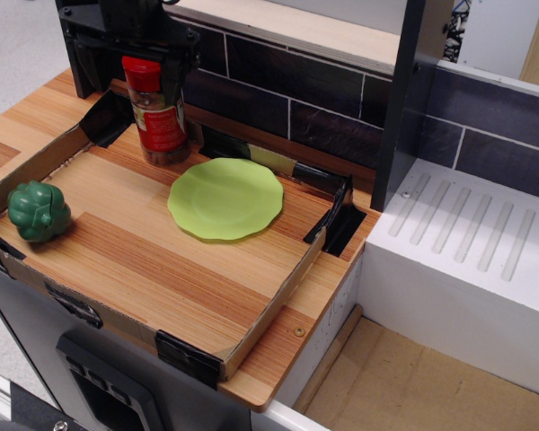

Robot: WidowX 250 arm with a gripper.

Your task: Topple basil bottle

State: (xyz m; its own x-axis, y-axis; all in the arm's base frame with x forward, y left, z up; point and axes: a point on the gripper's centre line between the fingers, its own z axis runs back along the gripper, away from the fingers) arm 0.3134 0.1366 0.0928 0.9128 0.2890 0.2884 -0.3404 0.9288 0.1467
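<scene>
The basil bottle (159,115) stands upright at the back left of the wooden tray (162,269). It is a clear jar with a red cap, a red label and brownish contents. My black gripper (133,74) hangs at the height of the cap, with one finger (83,70) to the left of the bottle and the other (183,65) to its right. The jaws are wide apart and I cannot tell whether either finger touches the bottle. The gripper's body hides the wall behind the cap.
A light green plate (225,197) lies in the tray just right of the bottle. A green toy vegetable (38,211) sits at the tray's left edge. A dark tiled wall (287,90) runs behind. A dark post (402,108) and a white ribbed counter (467,242) stand to the right.
</scene>
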